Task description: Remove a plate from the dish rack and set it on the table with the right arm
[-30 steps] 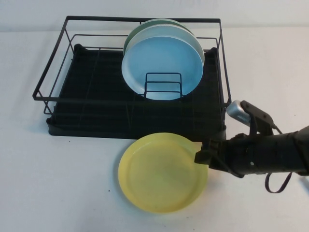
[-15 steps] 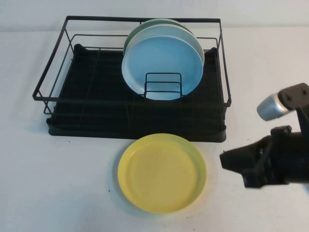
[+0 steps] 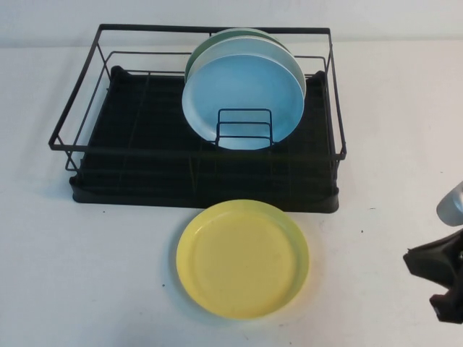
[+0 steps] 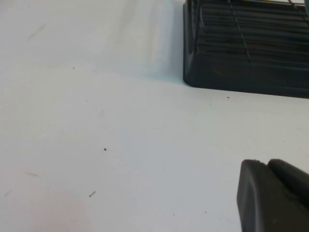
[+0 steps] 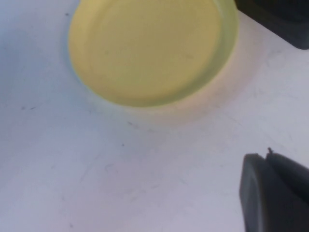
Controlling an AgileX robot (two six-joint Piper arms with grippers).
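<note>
high view: round glossy yellow plate (image 3: 242, 259) flat on speckled table (image 3: 87, 275); right gripper (image 3: 438, 278) apart, grip unclear.

The right pincer (image 3: 443, 283) was mostly cut off by the high view's right edge, so only a dark wedge and a sliver of silver showed. In the right wrist view it appeared as a black corner (image 5: 275, 193), and whether its fingers were parted could not be told. The left pincer (image 4: 273, 195) showed the same way, its state unreadable. The green plate (image 3: 217, 41) was largely hidden behind the light blue plate (image 3: 242, 97). The dish rack (image 4: 244, 48) was cropped in the left wrist view, and the plate (image 5: 152, 48) ran off the right wrist picture's edge.
</note>
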